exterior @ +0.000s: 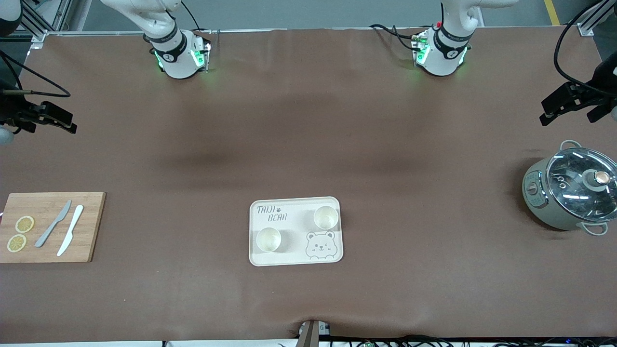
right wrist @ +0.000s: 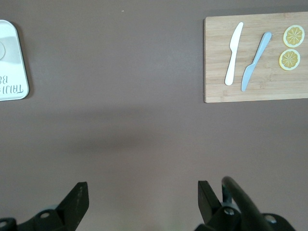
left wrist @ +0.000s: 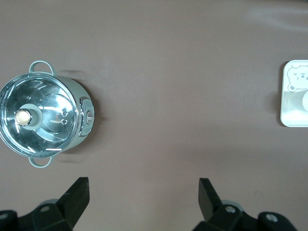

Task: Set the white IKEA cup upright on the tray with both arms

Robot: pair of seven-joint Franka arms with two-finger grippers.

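The cream tray [exterior: 295,263] with "TAIJI BEAR" lettering lies at the middle of the table, toward the front camera. Two white cups stand upright on it: one [exterior: 268,239] at the corner nearer the camera and the right arm's end, the other [exterior: 326,217] at the corner toward the left arm's end. My left gripper [exterior: 566,115] is open and empty, up in the air near the pot, and its fingers show in the left wrist view [left wrist: 143,195]. My right gripper [exterior: 46,121] is open and empty over bare table near the cutting board, also seen in the right wrist view [right wrist: 143,197].
A lidded grey-green pot [exterior: 571,190] stands at the left arm's end, also in the left wrist view [left wrist: 43,115]. A wooden cutting board [exterior: 50,226] with two knives and two lemon slices lies at the right arm's end, also in the right wrist view [right wrist: 255,57].
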